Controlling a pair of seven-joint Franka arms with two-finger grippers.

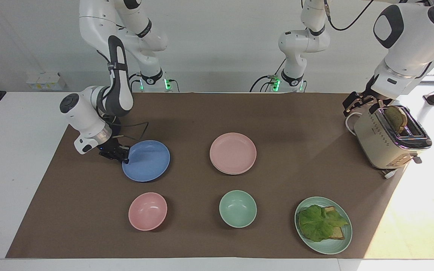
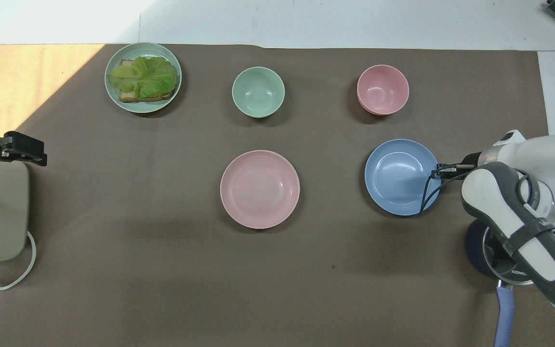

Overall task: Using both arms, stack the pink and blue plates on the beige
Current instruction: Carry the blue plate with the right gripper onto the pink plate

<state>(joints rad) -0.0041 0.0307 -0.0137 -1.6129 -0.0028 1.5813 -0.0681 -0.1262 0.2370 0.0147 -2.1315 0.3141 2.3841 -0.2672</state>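
Right arm bent low at its end of tabletop, wrist angled down and inward. Right claw (image 1: 124, 157) down at tabletop level, fingertips pinched together on rim of blue plate (image 1: 147, 161). Left arm waits raised at its own end, wrist pointing down. Left claw (image 1: 354, 103) up in air, fingers spread wide, holding nothing.
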